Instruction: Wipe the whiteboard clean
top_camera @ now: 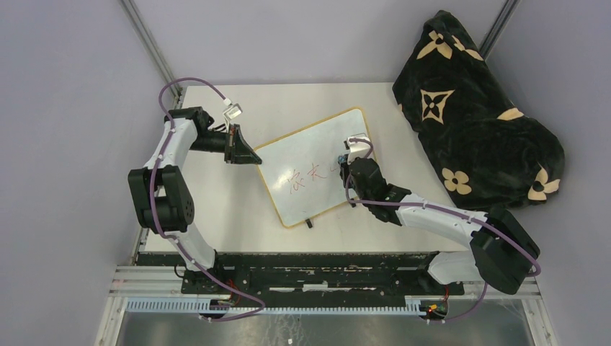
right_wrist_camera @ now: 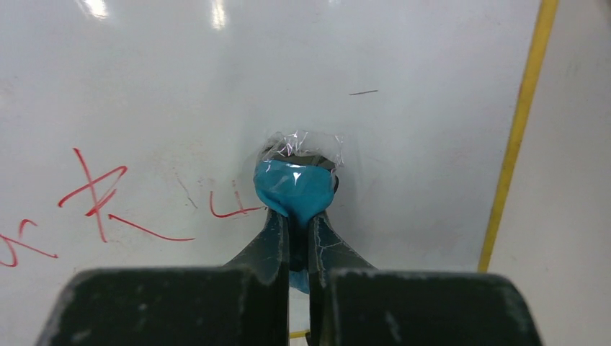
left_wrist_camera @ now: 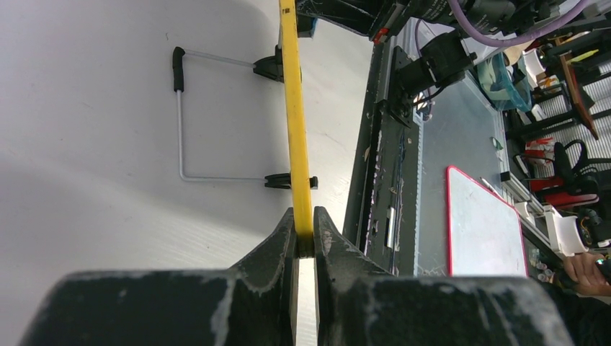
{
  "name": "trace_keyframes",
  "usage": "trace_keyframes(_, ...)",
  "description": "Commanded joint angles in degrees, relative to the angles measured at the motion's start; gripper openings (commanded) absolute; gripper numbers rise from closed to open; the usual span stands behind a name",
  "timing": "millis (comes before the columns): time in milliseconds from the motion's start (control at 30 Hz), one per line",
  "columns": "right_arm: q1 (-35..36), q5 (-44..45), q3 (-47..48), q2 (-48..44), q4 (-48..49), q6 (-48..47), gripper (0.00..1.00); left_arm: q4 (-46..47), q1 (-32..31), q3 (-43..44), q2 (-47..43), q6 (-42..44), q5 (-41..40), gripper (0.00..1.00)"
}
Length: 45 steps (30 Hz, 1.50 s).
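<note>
The whiteboard (top_camera: 310, 162) with its yellow frame lies tilted on the table, red handwriting (top_camera: 304, 175) near its middle. My left gripper (top_camera: 248, 154) is shut on the board's left edge; in the left wrist view the yellow frame (left_wrist_camera: 294, 122) runs edge-on into the left gripper (left_wrist_camera: 305, 234). My right gripper (top_camera: 344, 167) is shut on the blue eraser (right_wrist_camera: 295, 189), which presses on the board surface (right_wrist_camera: 403, 79) just right of the red strokes (right_wrist_camera: 97, 194). The eraser's tip carries a clear plastic wrap.
A black blanket with tan flower patterns (top_camera: 475, 115) lies heaped at the back right of the table. The board's wire stand and black feet (left_wrist_camera: 180, 115) show under it in the left wrist view. A black rail (top_camera: 310, 270) runs along the near edge.
</note>
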Motion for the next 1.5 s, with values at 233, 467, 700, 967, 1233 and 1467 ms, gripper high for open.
trace_keyframes(233,2.0,-12.0,1.7,2.4,6.7,2.6,0.01,1.5,-0.5,4.5,3.0,2.7,-3.6,0.03)
trace_keyframes(467,2.9,-12.7,1.7,2.7,7.4,2.7,0.01,3.0,-0.5,7.9,5.8,0.3,-4.7,0.03)
trace_keyframes(700,3.0,-3.0,2.0,2.1,4.1,0.9,0.01,3.0,-0.5,9.4,6.5,-0.2,-5.0,0.03)
trace_keyframes(967,1.7,8.2,2.0,-0.2,0.3,-1.7,0.01,3.0,-0.5,9.8,5.4,-0.5,-5.3,0.03)
trace_keyframes(1233,1.4,4.9,2.2,-1.3,0.5,-1.3,0.01,3.0,-0.5,9.2,5.1,-0.5,-5.3,0.03)
trace_keyframes(1467,3.6,-2.9,5.0,2.5,2.9,1.0,0.01,3.1,-0.5,8.3,4.9,-0.4,-5.0,0.03)
